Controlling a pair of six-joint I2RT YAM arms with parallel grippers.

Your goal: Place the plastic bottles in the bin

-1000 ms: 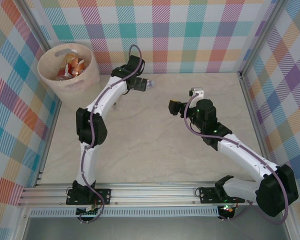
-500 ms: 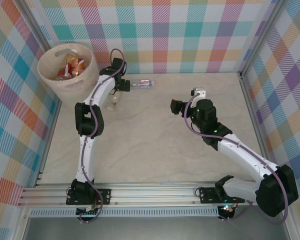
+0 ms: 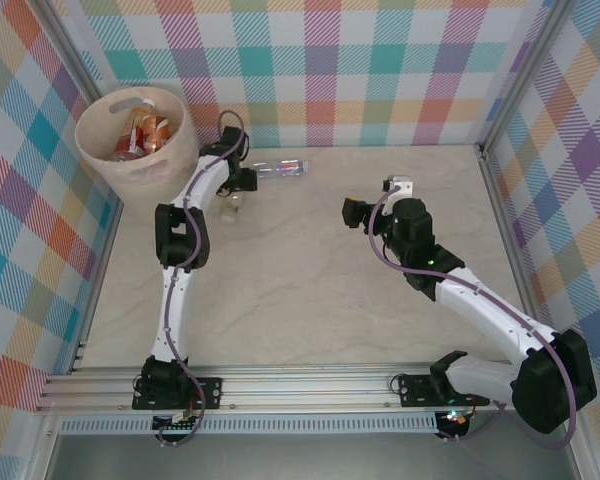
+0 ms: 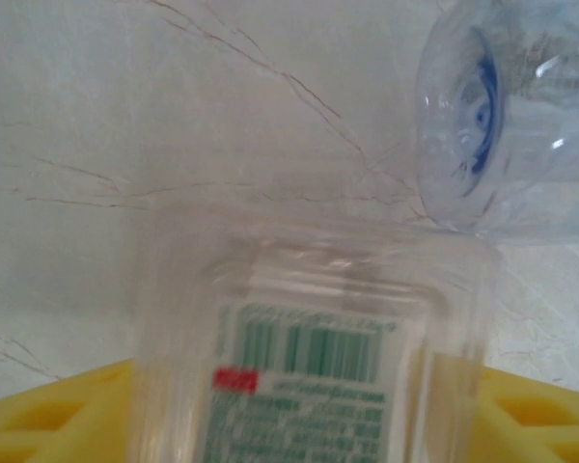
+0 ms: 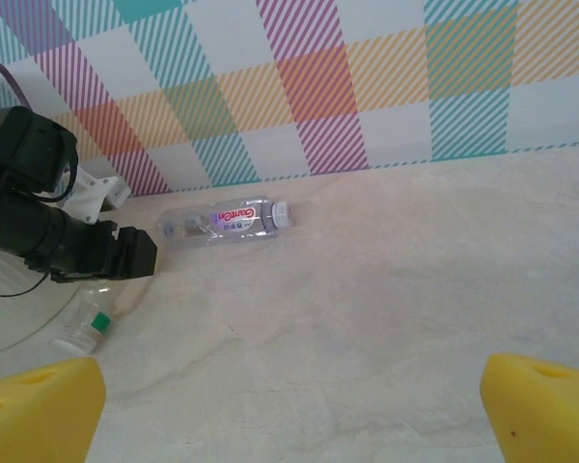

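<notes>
Left jaws were down at the tabletop [image 3: 310, 300], part-open, with a small clear bottle [image 4: 309, 338] lying between the 2 yellow pads [image 4: 58, 415]. The pads sat right at its sides, but I couldn't tell if they were pressing, so the grip is not confirmed. Its green-and-white barcode label faced up, with a red patch on it.

Right jaws hung wide open above the tabletop, holding nothing.

A second bottle [image 3: 280, 168] lay on its side just beyond the left jaws and off to their right. It had a pink-red label, and its white cap pointed away from them. It was well ahead of the right jaws.

The bin [image 3: 165, 165] stood near, to the left of the left jaws, with several bottles [image 3: 145, 130] inside.

Handling, as a judgement:
- Both loose bottles looked empty, so very light.
- Their thin walls would likely dent under a hard squeeze.
- Smooth plastic is slippery, and a round body can roll or squirt out sideways.
- The best hold is across the mid-body on the label, where the film adds some friction. The tapered neck and the domed base are poorer places.
- Nothing is fragile, so dropping a bottle from above the rim should be fine.
</notes>
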